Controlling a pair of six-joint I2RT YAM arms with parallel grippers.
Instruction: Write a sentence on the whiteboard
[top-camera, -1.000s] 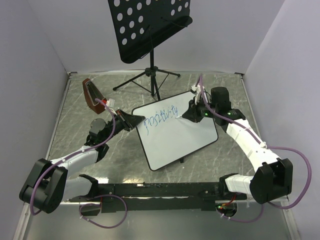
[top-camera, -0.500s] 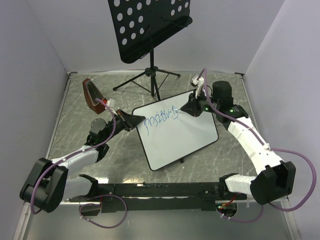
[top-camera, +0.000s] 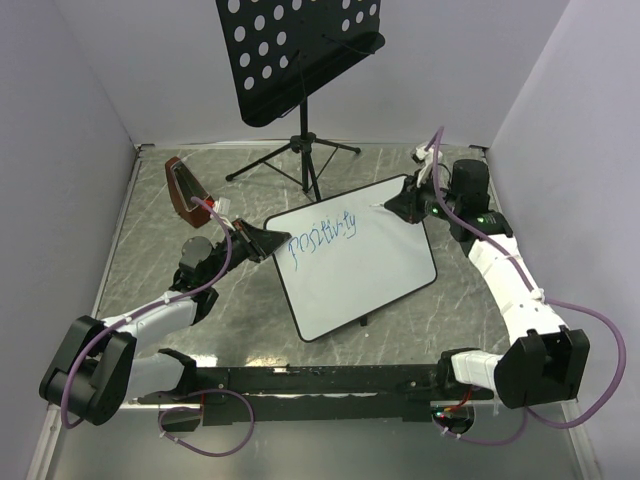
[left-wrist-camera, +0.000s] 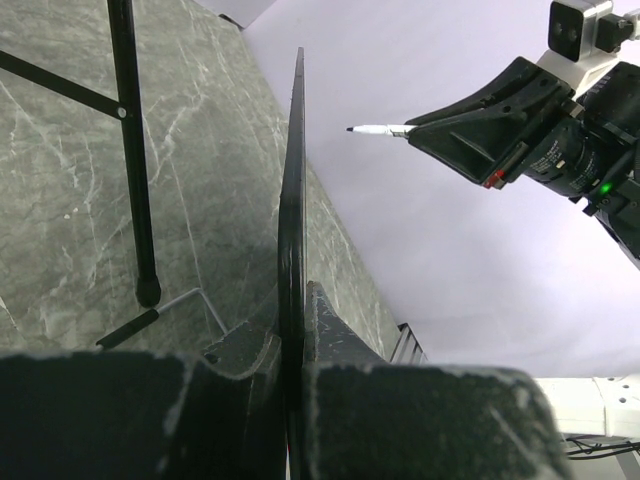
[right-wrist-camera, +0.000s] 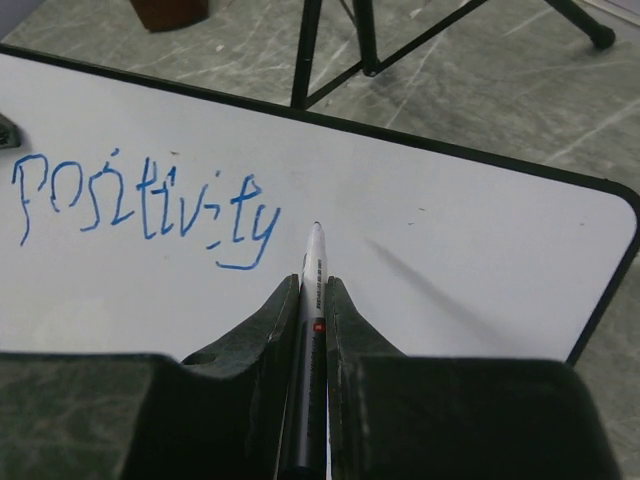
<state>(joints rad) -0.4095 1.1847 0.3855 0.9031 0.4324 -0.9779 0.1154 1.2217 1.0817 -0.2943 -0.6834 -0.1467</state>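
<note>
The whiteboard (top-camera: 360, 270), large, flat, white, black-rimmed, stands tilted over the grey marbled counter (top-camera: 150, 200), its edge pinched by the left end effector (top-camera: 270, 243); the right end effector (top-camera: 393, 207), clamped on a slim white marker (right-wrist-camera: 313, 270) poised off the board past blue "Positivity" (right-wrist-camera: 140, 210), should, I'd say, begin lower, pressing lightly.

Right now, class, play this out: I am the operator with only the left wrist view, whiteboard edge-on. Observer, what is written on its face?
Observer: One blue word, "Positivity", on the whiteboard.
Operator: Where is the marker tip?
Observer: Just right of the final y, over bare board.
Operator: What stands behind the board?
Observer: A black perforated music stand.
</note>
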